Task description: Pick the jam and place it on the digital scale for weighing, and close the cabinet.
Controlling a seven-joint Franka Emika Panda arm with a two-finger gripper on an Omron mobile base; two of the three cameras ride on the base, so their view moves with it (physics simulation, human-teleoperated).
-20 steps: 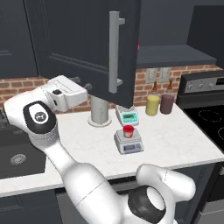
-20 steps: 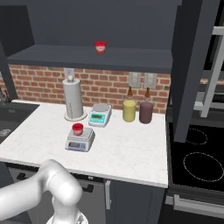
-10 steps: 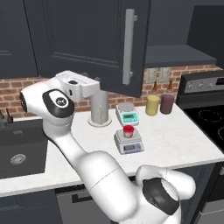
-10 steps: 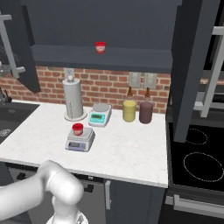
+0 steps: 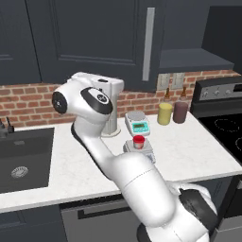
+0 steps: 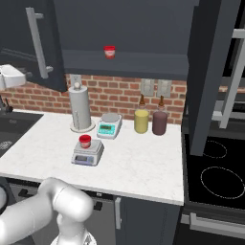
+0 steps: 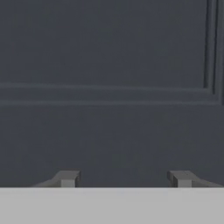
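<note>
The jam, a small red jar, stands on the digital scale near the middle of the counter. The cabinet's left door is swung partly inward, and its panel sits close in front of the hand camera. My gripper is open, with nothing between its fingertips, which point at that panel. The white hand is at the door's lower edge. The right door stands wide open.
A second red jar sits on the cabinet shelf. A scale with a teal display, a paper towel roll, and a yellow jar beside a dark jar line the back wall. Sink at left, stove at right.
The left cabinet door has swung further toward shut, and my hand has moved along with it. The jam and scale have not moved.
</note>
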